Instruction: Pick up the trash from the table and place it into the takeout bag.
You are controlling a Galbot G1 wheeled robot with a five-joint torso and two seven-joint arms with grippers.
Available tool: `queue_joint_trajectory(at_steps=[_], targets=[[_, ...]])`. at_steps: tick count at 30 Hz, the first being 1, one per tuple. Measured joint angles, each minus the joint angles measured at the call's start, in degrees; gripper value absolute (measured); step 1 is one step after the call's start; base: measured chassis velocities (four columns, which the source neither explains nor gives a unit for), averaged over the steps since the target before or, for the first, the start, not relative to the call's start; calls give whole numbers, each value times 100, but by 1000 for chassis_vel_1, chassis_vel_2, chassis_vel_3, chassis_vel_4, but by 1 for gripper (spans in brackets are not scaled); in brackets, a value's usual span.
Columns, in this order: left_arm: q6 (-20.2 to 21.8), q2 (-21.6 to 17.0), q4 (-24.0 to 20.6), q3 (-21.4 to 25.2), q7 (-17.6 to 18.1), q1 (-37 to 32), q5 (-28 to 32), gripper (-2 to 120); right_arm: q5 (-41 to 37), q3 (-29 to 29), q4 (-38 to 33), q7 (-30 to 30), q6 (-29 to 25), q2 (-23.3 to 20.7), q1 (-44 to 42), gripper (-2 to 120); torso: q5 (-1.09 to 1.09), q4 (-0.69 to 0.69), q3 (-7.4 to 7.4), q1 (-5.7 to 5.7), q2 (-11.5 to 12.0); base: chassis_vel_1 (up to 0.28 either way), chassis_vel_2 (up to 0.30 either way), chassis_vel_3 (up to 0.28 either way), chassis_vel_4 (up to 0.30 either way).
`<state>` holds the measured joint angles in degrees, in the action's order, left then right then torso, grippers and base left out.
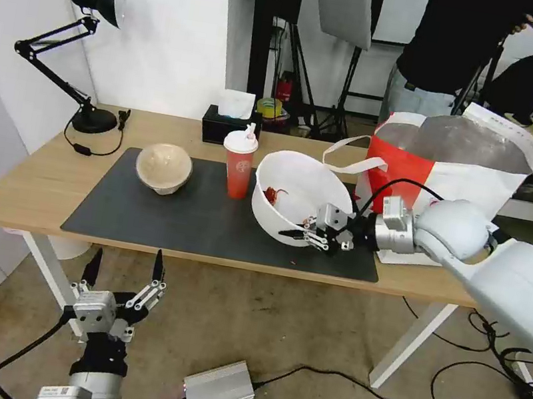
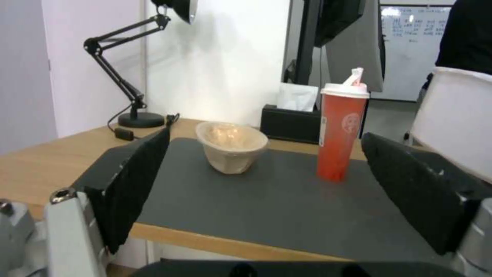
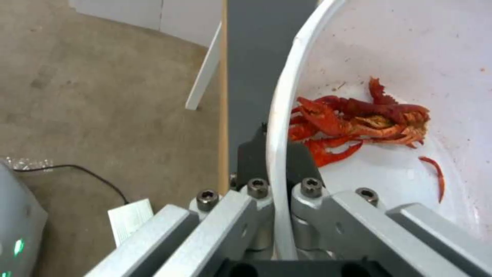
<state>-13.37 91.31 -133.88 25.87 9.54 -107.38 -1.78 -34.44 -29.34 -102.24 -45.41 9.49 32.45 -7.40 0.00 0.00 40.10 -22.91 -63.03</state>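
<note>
Red cup (image 1: 238,163) crowds the tilted white bowl's (image 1: 295,187) left.

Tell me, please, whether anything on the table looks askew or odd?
The white bowl is tilted, its red scraps lying against the wall. The right gripper has its jaws clamped on the rim.

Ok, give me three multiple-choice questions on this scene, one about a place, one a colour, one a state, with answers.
1. Where is the takeout bag?
A. on the floor
B. on the table, beside the white bowl
C. under the lamp

2. What colour is the drink cup?
A. red
B. blue
C. green

3. What is the right gripper doing?
A. hanging open
B. holding the cup
C. clamping the white bowl's rim

Answers: 1 B, the bag stands on the tabletop right of the bowl. 2 A, red body, white lid. 3 C, the right wrist view shows its fingers either side of the rim.
</note>
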Motion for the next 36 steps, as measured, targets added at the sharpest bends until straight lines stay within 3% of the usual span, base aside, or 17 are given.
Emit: queue_joint_trajectory(at_steps=[17, 36], targets=[[-90, -1, -4, -43, -5, -15, -30, 100, -317, 431, -707, -328, -14, -600, -162, 0, 0, 0, 0, 0, 0, 0, 0, 0, 0], [-94, -1, -62, -21, 9, -63, -55, 100, -768, 510, -516, -574, -59, -525, 511, 0, -1, 0, 0, -1, 0, 0, 0, 0, 0]])
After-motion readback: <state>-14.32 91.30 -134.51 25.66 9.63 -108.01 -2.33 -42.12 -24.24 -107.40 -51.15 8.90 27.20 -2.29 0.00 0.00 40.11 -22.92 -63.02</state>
